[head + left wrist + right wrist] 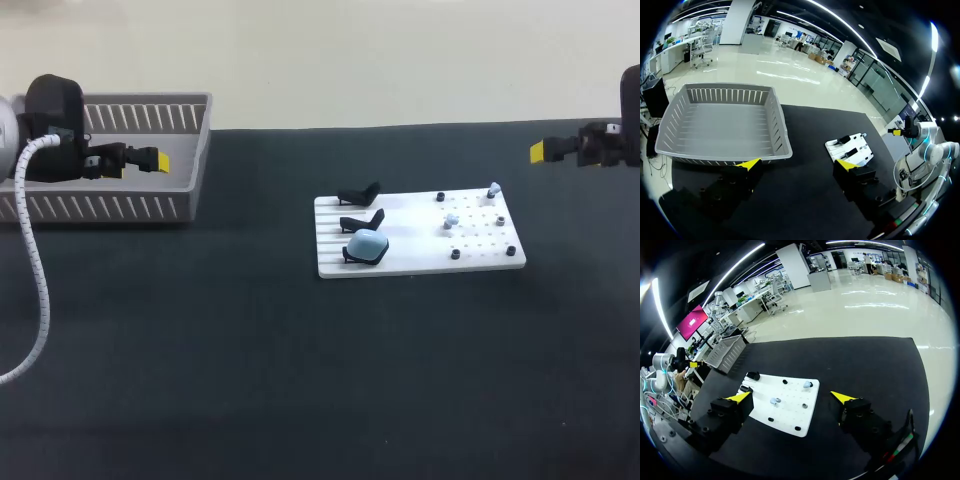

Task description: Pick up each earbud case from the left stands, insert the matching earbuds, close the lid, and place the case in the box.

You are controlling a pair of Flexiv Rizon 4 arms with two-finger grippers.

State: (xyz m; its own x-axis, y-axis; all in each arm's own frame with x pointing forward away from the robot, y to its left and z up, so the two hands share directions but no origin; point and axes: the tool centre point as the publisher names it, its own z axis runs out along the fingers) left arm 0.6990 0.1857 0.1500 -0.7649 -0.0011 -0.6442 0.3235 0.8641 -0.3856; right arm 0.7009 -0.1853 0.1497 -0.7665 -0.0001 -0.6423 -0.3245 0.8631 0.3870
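A white board (420, 262) lies mid-table. On its left side stand three black stands; the nearest one holds a closed light blue earbud case (367, 245), and the two behind it (361, 193) (362, 220) are bare. Two pale earbuds (494, 189) (451, 220) sit on the board's right side. My left gripper (150, 160) hangs open over the grey basket (110, 207) at far left, holding nothing. My right gripper (540, 151) hangs open at the far right, well off the board. Ahead of the left gripper (796, 164) are the basket (725, 125) and the board (852, 147). Below the right gripper (791, 396) the board (790, 415) and the earbuds (807, 385) (774, 401) show.
Small black pegs (455, 254) dot the board's right half. The table (250, 380) is covered in dark cloth. The left arm's white cable (38, 290) hangs down over the table's left side.
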